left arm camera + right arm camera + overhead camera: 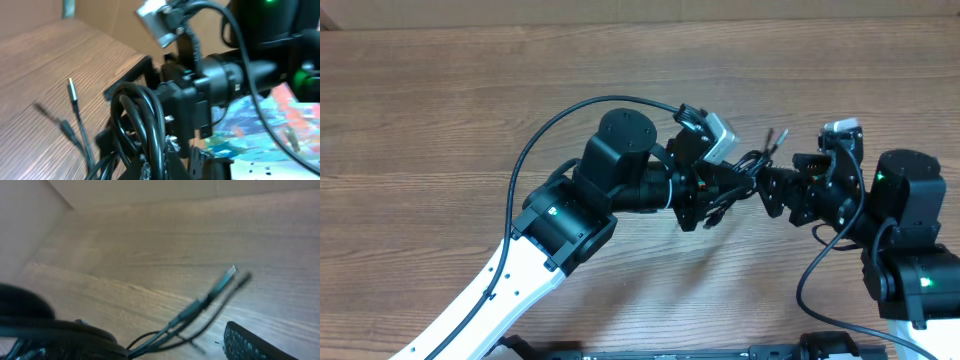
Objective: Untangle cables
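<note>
Looped cables [145, 120] crowd the left wrist lens, bunched between left gripper [712, 195] and right gripper [778, 190], whose tips nearly meet; the left is shut on them, the right open. Plug ends [227, 277] project beyond. Wooden table [440, 120] spreads wide around both.

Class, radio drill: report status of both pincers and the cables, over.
Left pincer and right pincer meet at the cable bundle; left shut on it, right open. Plug ends stick out loose. The arms' own wires nearby too.

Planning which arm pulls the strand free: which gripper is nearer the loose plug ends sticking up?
Right, narrowly. The plug ends lie just beyond the right gripper; the left gripper sits farther back, to their left.
</note>
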You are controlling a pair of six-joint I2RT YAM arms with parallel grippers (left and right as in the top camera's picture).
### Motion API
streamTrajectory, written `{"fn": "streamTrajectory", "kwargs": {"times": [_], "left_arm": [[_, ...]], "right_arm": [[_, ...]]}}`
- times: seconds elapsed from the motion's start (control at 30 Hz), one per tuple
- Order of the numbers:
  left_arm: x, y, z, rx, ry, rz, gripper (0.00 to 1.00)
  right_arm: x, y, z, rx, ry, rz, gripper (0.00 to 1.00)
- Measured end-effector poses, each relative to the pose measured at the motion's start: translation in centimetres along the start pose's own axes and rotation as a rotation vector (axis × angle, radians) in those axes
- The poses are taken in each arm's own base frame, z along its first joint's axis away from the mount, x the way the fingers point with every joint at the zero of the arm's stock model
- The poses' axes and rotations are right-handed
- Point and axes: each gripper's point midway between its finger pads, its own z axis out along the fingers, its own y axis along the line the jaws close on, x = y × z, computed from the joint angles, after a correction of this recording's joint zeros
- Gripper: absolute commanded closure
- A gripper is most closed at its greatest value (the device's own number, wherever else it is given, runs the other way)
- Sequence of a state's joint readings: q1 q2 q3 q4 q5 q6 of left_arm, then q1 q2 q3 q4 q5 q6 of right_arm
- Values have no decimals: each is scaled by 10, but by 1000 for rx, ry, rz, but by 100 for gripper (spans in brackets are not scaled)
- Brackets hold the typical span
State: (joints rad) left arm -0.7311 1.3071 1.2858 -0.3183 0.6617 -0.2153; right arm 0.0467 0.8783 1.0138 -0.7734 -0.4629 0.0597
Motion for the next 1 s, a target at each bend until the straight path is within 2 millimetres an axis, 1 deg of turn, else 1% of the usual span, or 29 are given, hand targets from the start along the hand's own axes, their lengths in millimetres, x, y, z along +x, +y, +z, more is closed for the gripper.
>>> {"fn": "streamTrajectory", "kwargs": {"times": [0.13,0.2,0.23,0.3,0.37,0.5,0.6,0.7,0.77,1.0], "left_arm": [[-4,-6,0,31,-12,-3,96],[-4,-7,0,41,-11,-3,96],[-4,-8,0,47,-10,-2,96],[-3,-11,0,64,-6,-2,96],[-2,-11,1,65,-2,-5,96],[1,-9,2,64,9,-17,96],[5,-6,4,61,21,-28,96],[7,-5,6,59,29,-35,96],[7,-4,7,58,31,-37,96],[10,-2,7,49,39,-44,96]], "right_arm": [[-3,-4,4,18,-5,34,16],[-2,-12,6,55,0,64,16],[-1,-16,7,77,4,79,16],[2,-32,11,156,15,129,16],[4,-40,10,202,16,155,15],[11,-58,5,316,23,214,13],[15,-67,1,377,30,231,12],[18,-75,-4,438,33,245,4],[20,-81,-9,485,33,257,0],[22,-98,-24,626,19,254,0]]}}
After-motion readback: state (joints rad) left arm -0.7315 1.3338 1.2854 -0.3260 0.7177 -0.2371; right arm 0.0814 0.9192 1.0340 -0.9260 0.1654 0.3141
